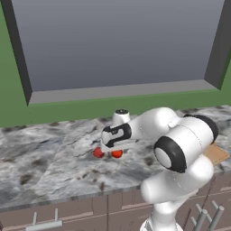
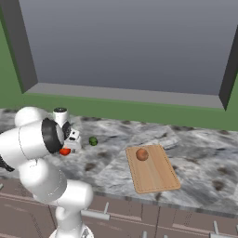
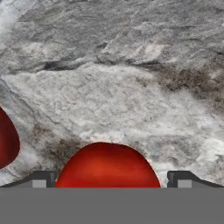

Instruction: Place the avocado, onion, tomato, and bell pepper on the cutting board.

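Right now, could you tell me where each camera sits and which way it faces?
Left base view: behind the arm's left, facing the marble counter; arm at lower right, open gripper over two red vegetables.
Right base view: behind its right; arm at lower left, cutting board with the onion, avocado.
Hand view: on the hand, looking down; fingertips flank a red vegetable.
Both base views share the counter.

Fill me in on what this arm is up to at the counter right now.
The arm is clearing vegetables from the marble counter onto the cutting board. The onion already sits on the board. The open claw is down over a bright orange-red ball, probably the tomato, which lies between the fingertips, not yet gripped. A second, deeper red piece, likely the bell pepper, lies beside it. The avocado waits on the counter, apart from both.
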Motion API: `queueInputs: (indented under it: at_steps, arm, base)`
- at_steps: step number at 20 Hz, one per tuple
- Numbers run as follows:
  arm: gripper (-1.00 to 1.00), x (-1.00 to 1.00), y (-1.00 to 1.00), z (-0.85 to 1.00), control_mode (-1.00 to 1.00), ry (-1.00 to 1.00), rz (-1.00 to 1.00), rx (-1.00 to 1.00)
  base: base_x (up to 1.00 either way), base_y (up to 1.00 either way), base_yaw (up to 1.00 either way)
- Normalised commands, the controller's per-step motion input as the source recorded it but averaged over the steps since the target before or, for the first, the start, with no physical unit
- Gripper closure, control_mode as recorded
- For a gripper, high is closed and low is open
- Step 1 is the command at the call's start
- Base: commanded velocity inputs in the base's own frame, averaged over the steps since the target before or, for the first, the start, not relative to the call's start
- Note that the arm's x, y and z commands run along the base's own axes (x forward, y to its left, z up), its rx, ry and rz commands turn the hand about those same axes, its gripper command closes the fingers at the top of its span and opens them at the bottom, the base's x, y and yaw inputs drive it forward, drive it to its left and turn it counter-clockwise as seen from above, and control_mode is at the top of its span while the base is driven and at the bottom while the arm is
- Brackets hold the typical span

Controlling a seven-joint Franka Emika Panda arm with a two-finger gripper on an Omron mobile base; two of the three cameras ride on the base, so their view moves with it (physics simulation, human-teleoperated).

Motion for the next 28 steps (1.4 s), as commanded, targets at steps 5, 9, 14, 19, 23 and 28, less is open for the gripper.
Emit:
queueInputs:
  at_steps: [5, 9, 14, 19, 23, 28]
  arm:
    - [1.0, 0.11, 0.12, -0.23, -1.0, 0.04, 0.0, 0.0]
    - [1.0, -0.21, -0.02, 0.05, -1.0, -0.03, -0.03, 0.0]
    - [1.0, -0.38, -0.21, 0.39, -1.0, -0.14, -0.01, -0.02]
    - [1.0, -0.51, -0.45, 0.52, -1.0, -0.14, 0.0, -0.03]
    - [1.0, -0.7, -0.69, 0.48, -1.0, -0.12, -0.02, 0.0]
    - [1.0, -0.53, -0.77, 0.29, -1.0, -0.04, -0.03, 0.0]
  base:
    - [0.0, 0.0, 0.0]
    - [0.0, 0.0, 0.0]
    - [0.0, 0.0, 0.0]
    - [0.0, 0.0, 0.0]
    - [0.0, 0.0, 0.0]
    - [0.0, 0.0, 0.0]
